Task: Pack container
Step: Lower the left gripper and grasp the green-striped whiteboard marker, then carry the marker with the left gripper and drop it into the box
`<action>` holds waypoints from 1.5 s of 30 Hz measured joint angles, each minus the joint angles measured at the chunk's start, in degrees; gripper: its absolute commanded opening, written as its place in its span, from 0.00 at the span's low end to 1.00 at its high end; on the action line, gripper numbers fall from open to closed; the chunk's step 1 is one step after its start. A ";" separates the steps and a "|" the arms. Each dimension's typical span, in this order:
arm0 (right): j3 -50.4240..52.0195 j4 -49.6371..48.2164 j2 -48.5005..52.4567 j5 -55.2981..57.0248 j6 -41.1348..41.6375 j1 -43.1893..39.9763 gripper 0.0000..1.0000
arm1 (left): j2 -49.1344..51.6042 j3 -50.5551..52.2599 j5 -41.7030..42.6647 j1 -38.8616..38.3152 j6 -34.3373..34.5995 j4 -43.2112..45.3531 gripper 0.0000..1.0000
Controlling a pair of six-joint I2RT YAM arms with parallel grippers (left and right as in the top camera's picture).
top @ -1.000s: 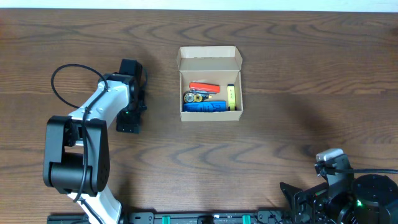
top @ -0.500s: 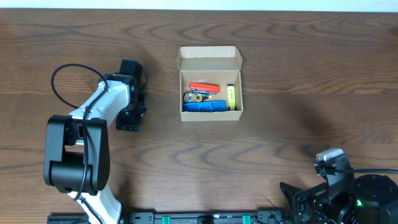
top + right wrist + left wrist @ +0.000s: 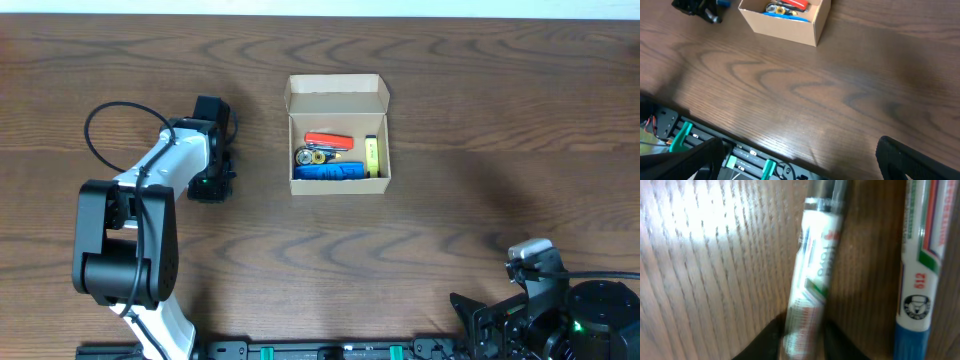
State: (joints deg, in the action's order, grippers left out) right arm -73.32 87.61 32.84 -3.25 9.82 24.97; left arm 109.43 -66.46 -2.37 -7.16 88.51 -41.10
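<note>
**Left gripper on a pen, box open to its right**

In the overhead view the container (image 3: 338, 100) sits at upper centre of the bench (image 3: 450, 200), lid flap folded back toward the top of the frame. Inside lie a red item (image 3: 328, 140), a yellow one (image 3: 371, 152) along the right wall, a blue one (image 3: 328, 171) along the lower wall, and a small round metallic piece (image 3: 310, 155). The left gripper (image 3: 210, 185) is to the left of the box, near it but apart, pointing down at the bench. The right gripper (image 3: 800, 145) is parked at the lower right of that view, well apart from the box; its own camera shows the box in the upper left of the frame.

In the left wrist view the two dark fingers (image 3: 765, 340) sit tight against either side of a white pen (image 3: 812, 275), so the left gripper seems clamped on it, though the picture is blurred. A second marker (image 3: 917, 255) with a blue end lies just right of the pen, not touching it.

The right gripper's fingers (image 3: 690, 160) stand wide apart at the lower corners of its view, holding nothing.

The marker reads "512" above a small round logo. The pen carries red and green print too smeared to read. The box is unmarked.
</note>
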 measured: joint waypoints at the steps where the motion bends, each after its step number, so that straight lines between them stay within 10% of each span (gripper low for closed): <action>1: 0.00 0.00 0.00 -0.02 0.00 0.00 0.99 | 0.00 0.00 0.04 0.00 -0.02 -0.02 0.06; 14: 0.00 0.00 0.00 -0.02 0.00 0.00 0.99 | -2.03 -0.28 2.49 -0.02 -6.43 -5.51 0.06; 20: 0.00 0.00 0.00 -0.02 0.00 0.00 0.99 | -12.87 -2.43 2.43 -1.99 -21.18 -1.64 0.06; 45: 0.00 0.00 0.00 -0.02 0.02 0.00 0.99 | -22.86 -8.74 8.61 -30.27 -138.79 6.86 0.06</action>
State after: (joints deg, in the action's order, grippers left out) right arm -73.32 87.61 32.84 -3.27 9.85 24.97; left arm 86.56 -75.20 6.24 -37.43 -50.28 -34.24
